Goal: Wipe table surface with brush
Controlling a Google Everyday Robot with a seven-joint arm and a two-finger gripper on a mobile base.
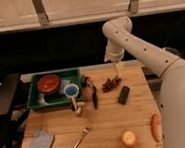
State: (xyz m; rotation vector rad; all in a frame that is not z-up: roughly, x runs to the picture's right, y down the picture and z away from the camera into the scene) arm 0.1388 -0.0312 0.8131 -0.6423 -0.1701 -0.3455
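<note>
The table surface (106,121) is a light-brown plank top filling the lower middle of the camera view. On it the brush (94,96) lies flat, a slim black handle running front to back just right of the green tray. My gripper (118,68) hangs from the white arm above the table's far edge, over to the right of the brush and well apart from it. Its pale fingers point down, open, with nothing between them.
A green tray (36,101) at the left holds a red bowl (49,83) and a blue cup (71,90). A dark red cluster (111,84), a black block (123,94), a fork (79,140), a grey cloth (40,144), an orange fruit (128,138) and an orange stick (155,126) lie about.
</note>
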